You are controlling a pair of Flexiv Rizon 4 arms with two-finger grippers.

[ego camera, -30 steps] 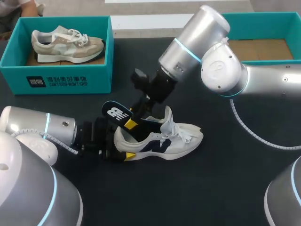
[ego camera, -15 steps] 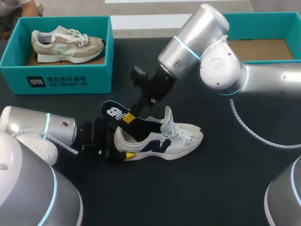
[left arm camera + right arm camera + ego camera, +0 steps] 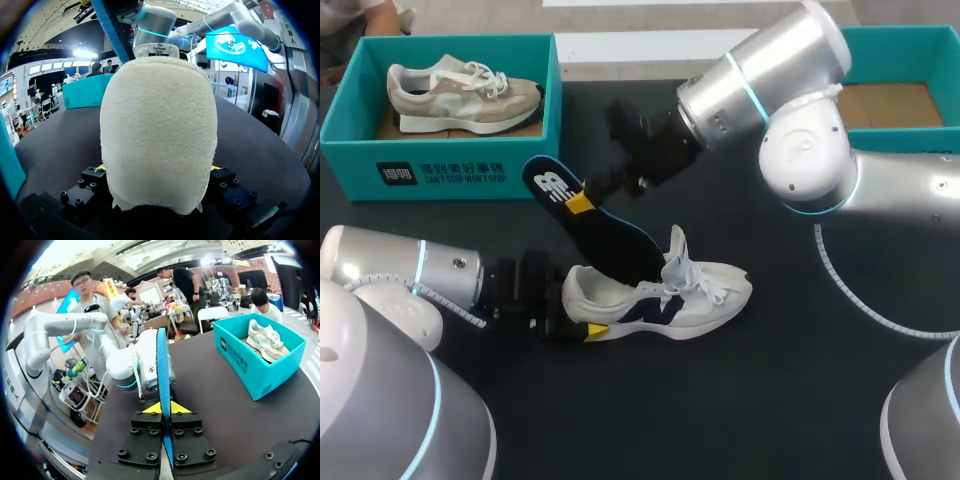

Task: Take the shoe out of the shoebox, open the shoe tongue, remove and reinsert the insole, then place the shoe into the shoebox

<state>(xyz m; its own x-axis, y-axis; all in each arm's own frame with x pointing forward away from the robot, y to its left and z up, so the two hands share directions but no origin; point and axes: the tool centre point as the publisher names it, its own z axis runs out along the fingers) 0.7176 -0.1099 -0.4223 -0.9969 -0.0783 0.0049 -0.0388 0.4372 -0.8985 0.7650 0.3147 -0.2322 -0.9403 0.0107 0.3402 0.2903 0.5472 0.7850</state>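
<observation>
A white shoe [image 3: 660, 295] is being steadied on the dark desk [image 3: 740, 410]. Its heel is being clamped in the left pincer [image 3: 572, 318], apparently so that it is not dragged along. A dark blue insole [image 3: 600, 232] is being gripped at its heel end by the right pincer [image 3: 582, 203], closed tight on it. The insole is being held slanting upward with its toe end inside the shoe's mouth, so removal is judged nearly done. The empty teal shoebox [image 3: 890, 55] is standing at the far right.

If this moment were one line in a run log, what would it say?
step: insole removal | left gripper: shut on white shoe heel | right gripper: shut on insole, lower end at shoe opening
</observation>
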